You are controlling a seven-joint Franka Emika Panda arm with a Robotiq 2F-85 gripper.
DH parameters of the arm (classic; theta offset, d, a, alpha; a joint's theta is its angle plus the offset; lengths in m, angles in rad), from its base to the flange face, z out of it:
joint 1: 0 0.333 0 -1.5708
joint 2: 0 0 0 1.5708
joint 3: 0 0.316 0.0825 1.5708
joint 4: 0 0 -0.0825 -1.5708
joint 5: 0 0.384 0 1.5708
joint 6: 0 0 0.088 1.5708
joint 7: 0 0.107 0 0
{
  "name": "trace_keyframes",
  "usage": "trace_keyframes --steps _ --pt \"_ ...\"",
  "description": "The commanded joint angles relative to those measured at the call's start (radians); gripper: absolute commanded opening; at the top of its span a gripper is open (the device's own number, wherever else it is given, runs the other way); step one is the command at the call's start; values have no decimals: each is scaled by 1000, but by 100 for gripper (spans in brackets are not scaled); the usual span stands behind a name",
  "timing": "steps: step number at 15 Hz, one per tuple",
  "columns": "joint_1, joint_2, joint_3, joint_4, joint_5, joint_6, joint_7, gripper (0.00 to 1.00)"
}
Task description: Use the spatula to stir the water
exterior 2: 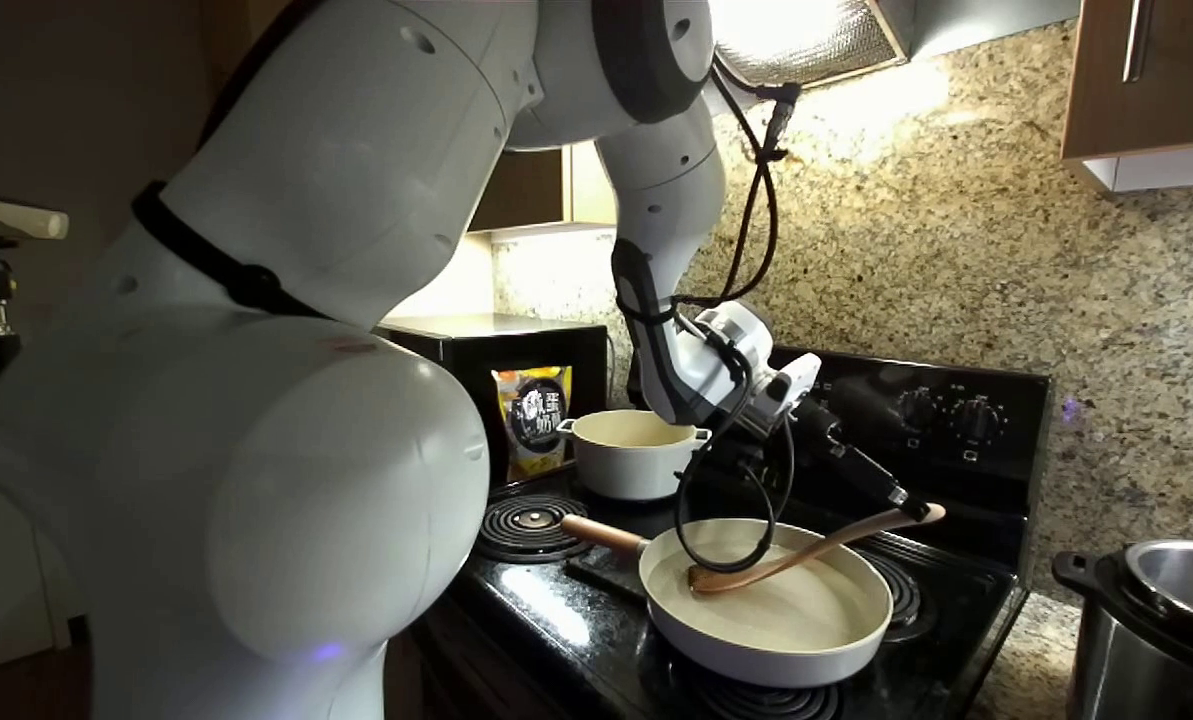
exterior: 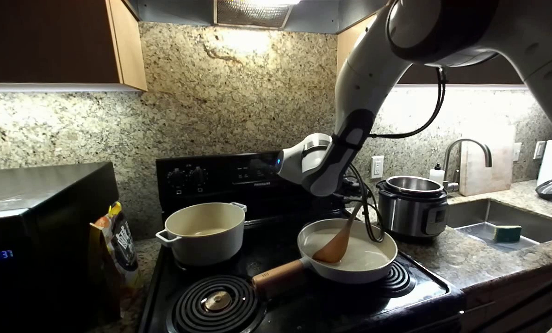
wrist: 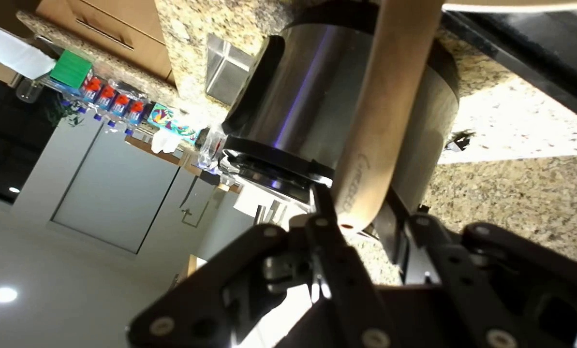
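A tan wooden spatula (exterior: 337,246) leans in the round cream-white frying pan (exterior 2: 766,668), its wide blade down in the shallow pale water (exterior: 366,254) on the side towards the pan's wooden handle (exterior: 278,274). Its slim handle slants up over the far rim in both exterior views. My gripper (exterior 2: 913,508) is shut on the upper end of that handle, beyond the rim. In the wrist view the spatula (wrist: 387,125) runs up from between my dark fingers (wrist: 323,205), its holed end lying between them. Against the black stove, the gripper is hard to make out in an exterior view.
A cable loop (exterior 2: 726,567) hangs from the arm over the pan. Beside the pan stands a cream two-handled pot (exterior: 206,238); a steel cooker (exterior: 407,215) stands on the counter by the sink (exterior: 535,217). The stove's control panel (exterior 2: 941,410) rises behind. A snack bag (exterior: 122,245) leans by the microwave.
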Motion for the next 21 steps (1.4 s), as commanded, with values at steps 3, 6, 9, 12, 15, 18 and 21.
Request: trace_keyframes --steps 3,6,9,12,15,18,21 --pt "-59 -129 1 -170 -31 36 52 11" --pt "-68 -103 -16 -131 -26 -32 85 11" --pt "-78 -69 -22 -72 -14 -72 101 11" --pt "-79 -30 -22 11 -4 -125 96 11" --pt "-65 26 -17 108 -9 -191 91 11" --pt "-39 88 -2 188 -23 -228 80 11" --pt "-11 135 14 236 -32 -230 69 11"
